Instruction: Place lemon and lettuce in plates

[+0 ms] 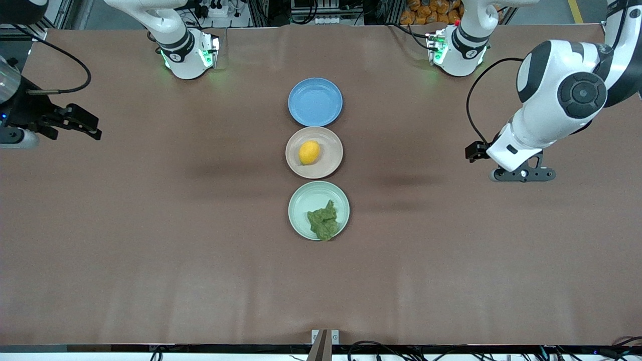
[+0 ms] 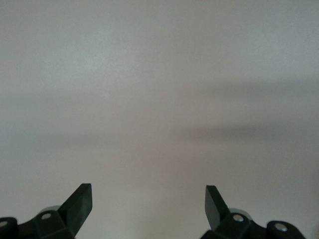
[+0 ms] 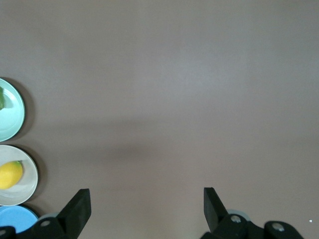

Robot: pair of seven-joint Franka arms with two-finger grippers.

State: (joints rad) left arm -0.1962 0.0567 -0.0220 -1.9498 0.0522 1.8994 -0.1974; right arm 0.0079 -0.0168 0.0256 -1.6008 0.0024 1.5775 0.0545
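Observation:
The yellow lemon (image 1: 309, 152) lies in the beige-pink plate (image 1: 331, 161) at the middle of the table. The dark-green lettuce (image 1: 323, 223) lies in the mint green plate (image 1: 305, 199), which is nearer to the front camera. The right wrist view shows the lemon (image 3: 10, 175), the beige-pink plate (image 3: 29, 169), the mint plate (image 3: 11, 115) and a sliver of lettuce (image 3: 1, 98). My left gripper (image 2: 148, 192) is open and empty over bare table at the left arm's end (image 1: 521, 174). My right gripper (image 3: 146, 195) is open and empty over the right arm's end (image 1: 89, 127).
An empty blue plate (image 1: 315, 102) sits in line with the other two plates, farther from the front camera; its edge also shows in the right wrist view (image 3: 17, 220). Brown table cloth (image 1: 175, 250) spreads on both sides of the plates.

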